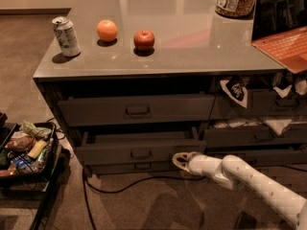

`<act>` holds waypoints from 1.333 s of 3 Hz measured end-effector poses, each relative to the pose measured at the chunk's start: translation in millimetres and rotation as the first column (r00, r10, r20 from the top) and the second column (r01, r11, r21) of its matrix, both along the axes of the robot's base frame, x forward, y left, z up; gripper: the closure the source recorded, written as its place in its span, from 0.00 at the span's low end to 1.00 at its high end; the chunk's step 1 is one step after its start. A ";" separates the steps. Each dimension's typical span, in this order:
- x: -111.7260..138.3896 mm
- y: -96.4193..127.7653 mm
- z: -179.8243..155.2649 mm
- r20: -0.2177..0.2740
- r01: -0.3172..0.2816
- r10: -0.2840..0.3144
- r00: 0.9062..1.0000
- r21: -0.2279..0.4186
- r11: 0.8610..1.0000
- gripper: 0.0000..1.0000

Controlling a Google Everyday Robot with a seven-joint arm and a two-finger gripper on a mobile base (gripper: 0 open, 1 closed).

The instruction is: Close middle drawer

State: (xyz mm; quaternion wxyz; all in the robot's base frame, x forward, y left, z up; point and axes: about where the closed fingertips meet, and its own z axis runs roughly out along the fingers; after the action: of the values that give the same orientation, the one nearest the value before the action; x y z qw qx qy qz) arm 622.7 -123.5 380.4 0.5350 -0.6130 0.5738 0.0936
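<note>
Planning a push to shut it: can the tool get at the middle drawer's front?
Probably yes. The tool sits right at the lower right end of the front of the middle drawer, which stands partly out, and nothing shows between them. The cable lies lower, clear of it.

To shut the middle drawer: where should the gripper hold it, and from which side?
Probably the loop pull at the centre of the middle drawer front, approached straight from the front: it alone sticks out, and it is centred on the wide panel. The gripper is low by the panel's right end.
</note>
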 end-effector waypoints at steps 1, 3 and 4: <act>24.4 1.7 -2.5 0.064 0.095 -0.099 0.993 0.072 0.993 1.00; 70.3 16.6 7.4 0.164 0.141 -0.166 0.972 0.157 0.978 1.00; 78.1 20.6 10.2 0.177 0.142 -0.173 0.969 0.174 0.975 1.00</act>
State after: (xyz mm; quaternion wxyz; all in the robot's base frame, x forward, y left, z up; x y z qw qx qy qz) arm 700.8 -103.0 390.7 0.6406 -0.5268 0.5574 0.0373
